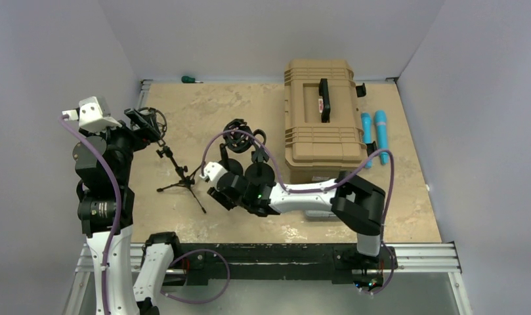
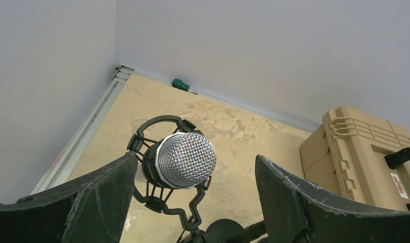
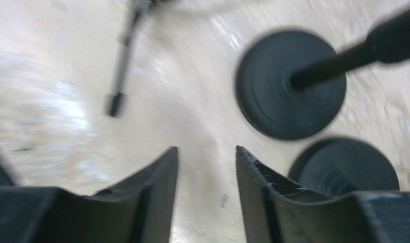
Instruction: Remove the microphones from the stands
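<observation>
Sitting in its shock mount [image 2: 164, 120] atop the tripod stand [image 1: 178, 174], left of centre, the microphone [image 2: 185, 159] is not yet removed. Left gripper [image 2: 195, 161] open, facing it, not gripping; right gripper [image 3: 207, 152] part-open, empty.

Tan hard case [image 2: 360, 152] sitting closed, ahead-right of left gripper [image 2: 195, 156]. Green-handled screwdriver [image 2: 182, 85] lying far ahead, by back wall. Round black base [image 3: 291, 83] standing ahead-right of right gripper [image 3: 207, 152]; second base [image 3: 344, 169] sitting nearer, same side. Two blue cylinders [image 1: 374, 134] lying on case's far side from both grippers.

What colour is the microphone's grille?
The microphone grille is silver metallic mesh; it shows best in the left wrist view.
</observation>
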